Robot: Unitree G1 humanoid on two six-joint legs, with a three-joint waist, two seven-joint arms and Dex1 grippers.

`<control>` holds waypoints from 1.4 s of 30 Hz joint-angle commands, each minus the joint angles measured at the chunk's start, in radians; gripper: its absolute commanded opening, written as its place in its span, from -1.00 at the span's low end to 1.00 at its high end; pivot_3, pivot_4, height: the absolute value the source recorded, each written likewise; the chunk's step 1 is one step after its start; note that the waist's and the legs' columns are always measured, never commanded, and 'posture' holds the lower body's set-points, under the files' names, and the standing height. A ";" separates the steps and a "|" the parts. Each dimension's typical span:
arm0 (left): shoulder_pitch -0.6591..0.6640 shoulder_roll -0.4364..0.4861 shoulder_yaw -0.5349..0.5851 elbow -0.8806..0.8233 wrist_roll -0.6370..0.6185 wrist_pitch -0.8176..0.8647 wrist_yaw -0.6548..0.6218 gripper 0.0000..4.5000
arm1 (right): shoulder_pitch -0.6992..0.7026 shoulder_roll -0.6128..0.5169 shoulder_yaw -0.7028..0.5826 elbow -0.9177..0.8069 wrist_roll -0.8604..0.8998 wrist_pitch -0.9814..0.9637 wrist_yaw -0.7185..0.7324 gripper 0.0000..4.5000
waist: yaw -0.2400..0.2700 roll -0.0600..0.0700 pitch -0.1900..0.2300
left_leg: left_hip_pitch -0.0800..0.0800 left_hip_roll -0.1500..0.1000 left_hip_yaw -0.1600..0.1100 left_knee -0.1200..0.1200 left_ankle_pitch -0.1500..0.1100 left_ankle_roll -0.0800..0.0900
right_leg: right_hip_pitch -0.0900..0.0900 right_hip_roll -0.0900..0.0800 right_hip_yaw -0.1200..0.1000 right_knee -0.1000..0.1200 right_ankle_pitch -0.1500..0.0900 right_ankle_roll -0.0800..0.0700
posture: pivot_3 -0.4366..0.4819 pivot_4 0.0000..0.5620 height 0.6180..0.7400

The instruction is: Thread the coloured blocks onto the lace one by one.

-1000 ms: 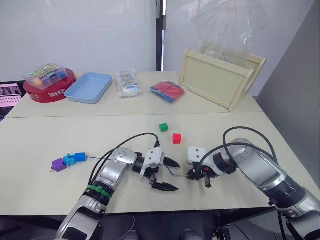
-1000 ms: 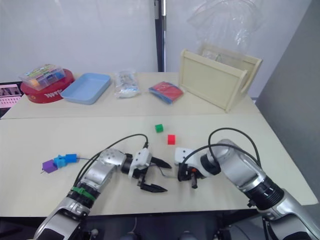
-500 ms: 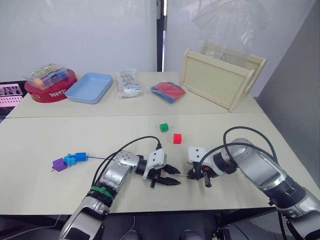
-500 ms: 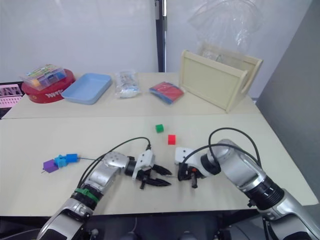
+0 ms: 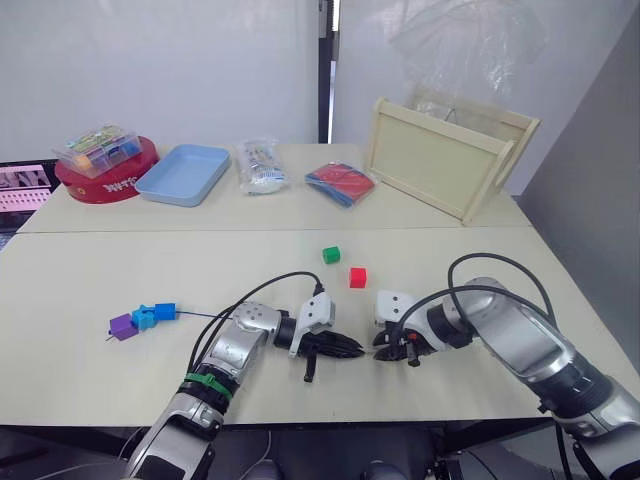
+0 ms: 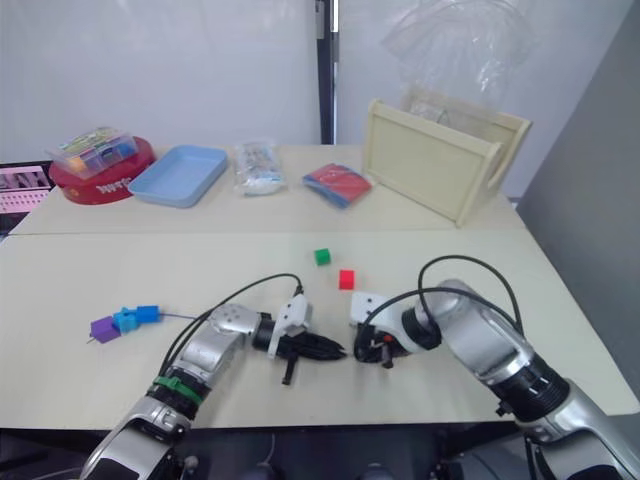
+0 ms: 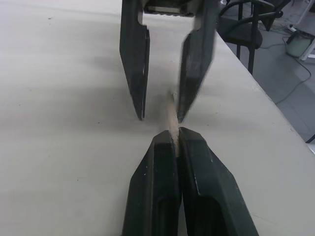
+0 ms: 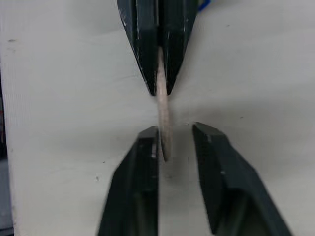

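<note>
Tabletop [image 5: 120, 270] of smooth pale beige laminate spreads before us, a seam running across it between the near and far halves. At the far right stands a boxy pale wooden tray [image 5: 445, 160] tipped up on its side, with crinkled clear plastic film [image 5: 470, 45] bunched above it. Along the far edge we see a round red tin [image 5: 105, 183] bearing a clear plastic box [image 5: 98, 150] of mixed coloured pieces, then a shallow light blue rectangular tray [image 5: 183, 175], a crumpled clear bag [image 5: 260, 167], and a flat red-and-blue packet [image 5: 340, 184]. Nearer, our two arms meet low over the table's front half. The left gripper [image 5: 357, 349] has its black tapered fingers pinched together on the pale stiff tip [image 7: 172, 118] of the lace [image 5: 205, 316], which pokes out past the fingertips as a thin straight sliver. The right gripper [image 7: 161, 115] faces it tip to tip with its fingers parted, grasping nothing, and the tip reaches into the gap between them, lying close against one finger. The lace itself is a very thin dark blue string that runs from the left arm across the table toward our left, to the three blocks already on it: a purple cube [image 5: 122, 326], a light blue star [image 5: 144, 318] and a dark blue cube [image 5: 164, 311], pressed together in a short row. The green cube [image 5: 332, 255] and the red cube [image 5: 357, 277] sit loose near mid-table, close to each other but apart, just beyond the grippers.
</note>
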 commanded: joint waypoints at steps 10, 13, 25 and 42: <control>0.062 0.065 0.075 -0.100 -0.045 0.031 0.061 -1.00 | 0.022 0.069 -0.390 0.086 0.134 -0.119 -0.219 1.00 | -0.009 0.000 0.000 | 0.002 0.001 0.000 -0.001 0.000 0.000 | 0.000 0.000 0.001 0.000 0.000 0.000 | -0.05 -0.47 1.00; 0.082 0.096 0.099 -0.136 -0.060 0.051 0.075 -1.00 | 0.056 0.188 -0.431 0.114 0.137 -0.149 -0.352 1.00 | -0.006 0.000 0.000 | 0.002 0.000 0.001 -0.001 0.000 0.000 | 0.000 0.000 0.001 0.001 0.000 0.000 | -0.05 -0.47 1.00; 0.128 0.144 0.114 -0.218 -0.079 0.098 0.096 -1.00 | 0.204 0.600 -0.412 0.138 -0.004 -0.273 -0.875 1.00 | -0.004 0.000 0.000 | 0.002 0.000 0.000 -0.002 0.000 0.000 | -0.001 0.000 0.002 0.003 0.000 0.000 | -0.05 -0.47 1.00; 0.118 0.157 0.107 -0.210 -0.068 0.097 0.115 -1.00 | 0.104 0.780 -0.399 0.408 -0.025 -0.379 -1.018 1.00 | -0.025 0.001 -0.001 | 0.004 0.000 0.000 -0.004 0.001 -0.001 | -0.001 0.000 0.002 0.005 0.000 0.000 | -0.05 -0.47 1.00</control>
